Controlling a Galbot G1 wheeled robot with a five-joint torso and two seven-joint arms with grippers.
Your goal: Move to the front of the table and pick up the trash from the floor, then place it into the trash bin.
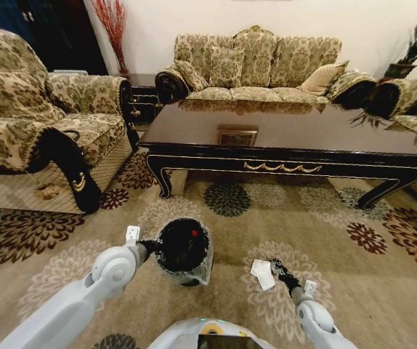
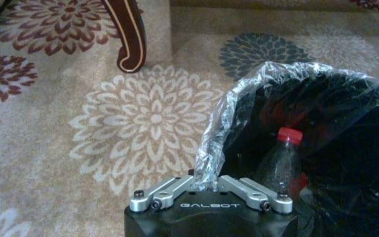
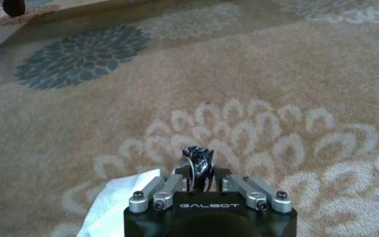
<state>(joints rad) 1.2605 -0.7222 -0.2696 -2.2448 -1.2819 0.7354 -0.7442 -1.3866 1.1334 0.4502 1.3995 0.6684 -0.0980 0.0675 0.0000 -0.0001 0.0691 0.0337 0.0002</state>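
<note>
My L jaws (image 2: 206,185) pinch the bin (image 1: 183,251) liner rim, bottle (image 2: 283,160) inside. R jaws (image 3: 198,170) clenched on small black-white bit (image 3: 198,159), paper (image 1: 264,274) at 9 o'clock on floor (image 1: 383,283).

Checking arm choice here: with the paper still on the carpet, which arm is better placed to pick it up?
The right. Its pincer sits right beside the white paper on the floor, though it already pinches a small dark crumpled object. The left pincer is clamped on the trash bin liner.
</note>
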